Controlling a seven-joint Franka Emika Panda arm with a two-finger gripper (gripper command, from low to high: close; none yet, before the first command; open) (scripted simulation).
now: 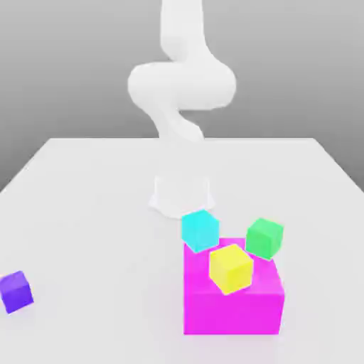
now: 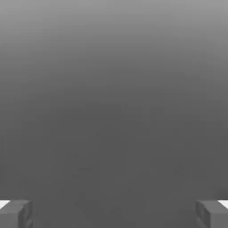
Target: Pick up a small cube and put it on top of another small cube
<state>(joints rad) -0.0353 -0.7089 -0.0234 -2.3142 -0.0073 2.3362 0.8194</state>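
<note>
The small violet-purple cube (image 1: 15, 291) rests on the white table at the exterior view's far left, near the front edge. Other small cubes are grouped at the large magenta block (image 1: 233, 302): a yellow cube (image 1: 230, 268) over its top face, a cyan cube (image 1: 200, 229) at its back left corner, a green cube (image 1: 264, 237) at its back right corner. In the hand view my gripper (image 2: 114, 213) is open, its two grey fingertips (image 2: 15, 213) far apart with nothing between them, facing plain grey background. My white arm (image 1: 181, 85) rises behind the cubes.
The arm's base (image 1: 181, 195) stands on the table (image 1: 92, 213) just behind the cyan cube. Wide bare tabletop lies between the violet-purple cube and the magenta block.
</note>
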